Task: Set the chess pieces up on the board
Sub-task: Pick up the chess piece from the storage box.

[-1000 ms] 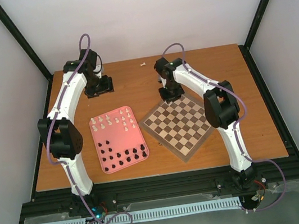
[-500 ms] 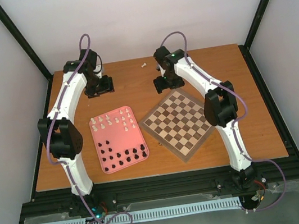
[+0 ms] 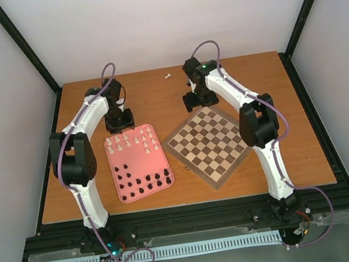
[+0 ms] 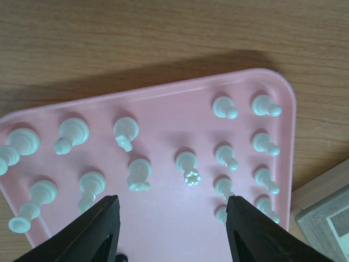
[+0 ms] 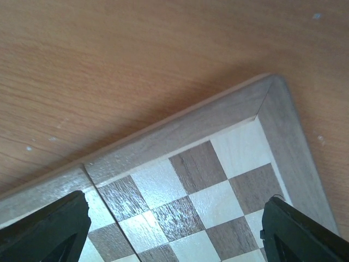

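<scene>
Chess pieces (image 3: pixel 127 138) all on the pink tray (image 3: pixel 134 160), none yet on the board (image 3: pixel 209 147). Cream-white set (image 4: pixel 223 106) at the tray's 12 o'clock end, black set (image 3: pixel 144 183) at its 6 o'clock end. Board just beside the tray at its 3 o'clock, turned cornerwise and bare.

Probably very light, hard and smooth, so quick to tip, roll or squirt out of a hurried pinch; likely not fragile. Best taken from above across the narrow stem or head, with a gentle close, leaving the base free for a flat set-down. Tight spacing in the columns at the tray's 3 o'clock side, so easy to knock a neighbour with a finger far bigger than any figure. More room around the crowned piece (image 4: pixel 187 164) near the middle.

Left gripper (image 4: pixel 170 218) about half open, holding nothing, hanging over the white rows. Right gripper (image 5: pixel 172 224) gaping and empty, above the board's 12 o'clock corner.

Also around: a small pale object (image 3: pixel 167 75), perhaps a stray piece, out on the table (image 3: pixel 253 85) near its 12 o'clock edge, well apart from tray and board. Tray rim a minor obstacle to low sideways travel. Both wrists near each other at 12 o'clock, worth minding on any crossing from tray to board.
</scene>
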Robot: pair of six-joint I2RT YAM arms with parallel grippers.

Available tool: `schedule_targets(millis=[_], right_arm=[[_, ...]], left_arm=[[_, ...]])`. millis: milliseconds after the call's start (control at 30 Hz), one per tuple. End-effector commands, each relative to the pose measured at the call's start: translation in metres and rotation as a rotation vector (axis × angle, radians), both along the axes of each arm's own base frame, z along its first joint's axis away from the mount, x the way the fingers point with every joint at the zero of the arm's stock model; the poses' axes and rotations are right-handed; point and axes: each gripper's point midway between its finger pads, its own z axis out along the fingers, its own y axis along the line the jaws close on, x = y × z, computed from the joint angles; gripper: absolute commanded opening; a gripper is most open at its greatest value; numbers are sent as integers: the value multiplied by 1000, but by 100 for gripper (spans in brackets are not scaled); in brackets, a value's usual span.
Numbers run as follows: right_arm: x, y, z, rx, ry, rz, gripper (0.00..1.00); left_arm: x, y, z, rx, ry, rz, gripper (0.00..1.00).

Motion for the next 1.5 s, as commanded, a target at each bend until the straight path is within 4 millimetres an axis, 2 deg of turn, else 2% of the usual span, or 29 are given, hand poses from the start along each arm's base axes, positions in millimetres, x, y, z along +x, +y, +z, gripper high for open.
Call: schedule_targets(millis=[0, 133, 267, 433, 700, 1033, 1467], right_arm=[[-7, -3, 5, 9, 2, -3, 86], [-10, -3, 0, 7, 16, 1, 86], [-12, -5, -2, 2, 19, 3, 85], [-14, -6, -5, -2, 26, 5, 85], [-15, -7, -6, -8, 29, 2, 85], [-21, -10, -9, -10, 37, -6, 85], [-24, -12, -9, -13, 41, -8, 85]], left_arm=[[8, 6, 10, 0, -71, 54, 56], [4, 6, 4, 0, -65, 58, 54], [2, 3, 12, 10, -79, 17, 48], [-4, -16, 19, 55, -91, -85, 48], [-16, -36, -4, 37, -37, -131, 46], [-25, -32, -37, 59, 21, -126, 45], [-22, -27, -58, 67, 53, -123, 40]])
